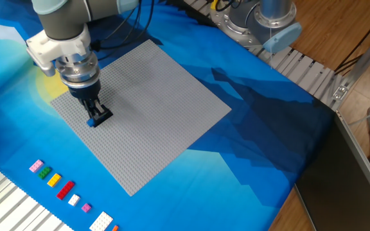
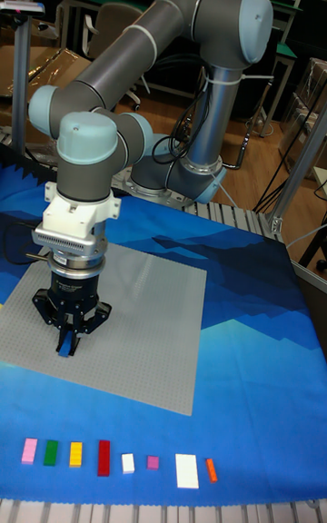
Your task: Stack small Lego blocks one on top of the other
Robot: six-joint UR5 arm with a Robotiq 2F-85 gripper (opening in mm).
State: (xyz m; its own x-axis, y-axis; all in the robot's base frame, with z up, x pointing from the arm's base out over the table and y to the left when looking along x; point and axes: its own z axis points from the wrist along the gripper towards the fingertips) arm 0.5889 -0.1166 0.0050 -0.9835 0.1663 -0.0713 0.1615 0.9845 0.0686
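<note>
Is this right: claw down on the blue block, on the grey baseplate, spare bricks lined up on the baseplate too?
Not quite. The spare bricks lie on the blue cloth, off the grey baseplate; the fixed view shows it. The claw is down at the blue block.

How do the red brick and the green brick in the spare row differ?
The red brick is plainly longer than the green brick, which is short and oblong. Red lies fourth from the pink end of the row, green second. Both lie flat on the blue cloth, off the grey baseplate, untouched.
</note>
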